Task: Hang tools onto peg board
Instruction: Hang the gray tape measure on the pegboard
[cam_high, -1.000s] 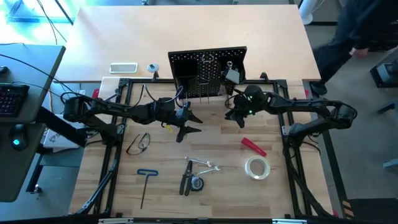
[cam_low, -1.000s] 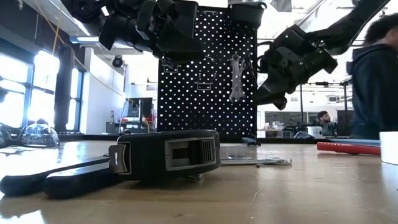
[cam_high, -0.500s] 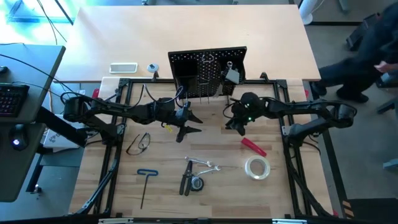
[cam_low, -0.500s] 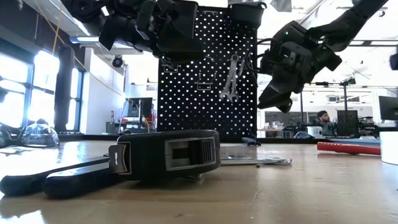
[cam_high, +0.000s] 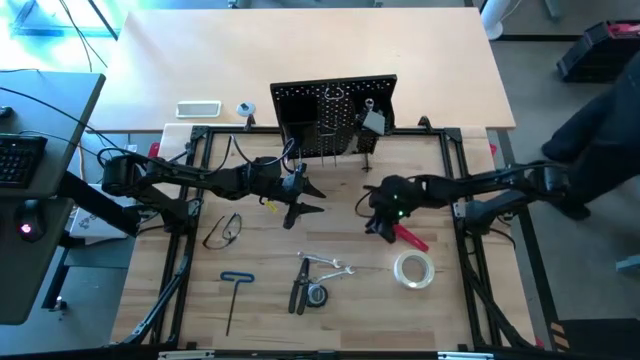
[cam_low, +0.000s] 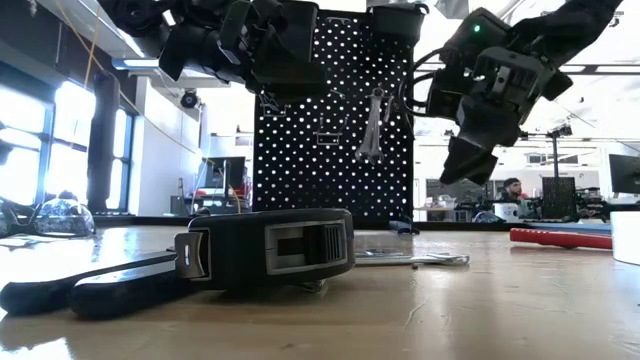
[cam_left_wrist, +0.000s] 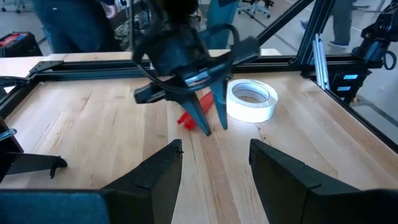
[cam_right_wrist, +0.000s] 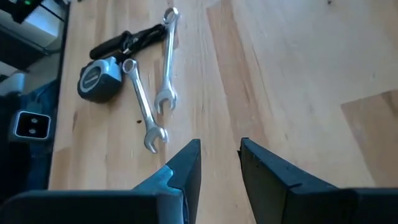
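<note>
Black peg board (cam_high: 335, 115) upright with one wrench (cam_low: 373, 125) hung, tape roll (cam_high: 413, 269), red-handled tool (cam_high: 410, 237), two wrenches (cam_right_wrist: 152, 93) flat on table

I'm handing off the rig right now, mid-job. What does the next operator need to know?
Left tool: open, empty, in the air in front of the peg board.
Right tool: open, empty, in the air close to the red-handled piece.
Done: one wrench hangs on the board.
Left on the table: two wrenches, pliers, tape roll, safety glasses, blue hex key and the red-handled piece.
</note>
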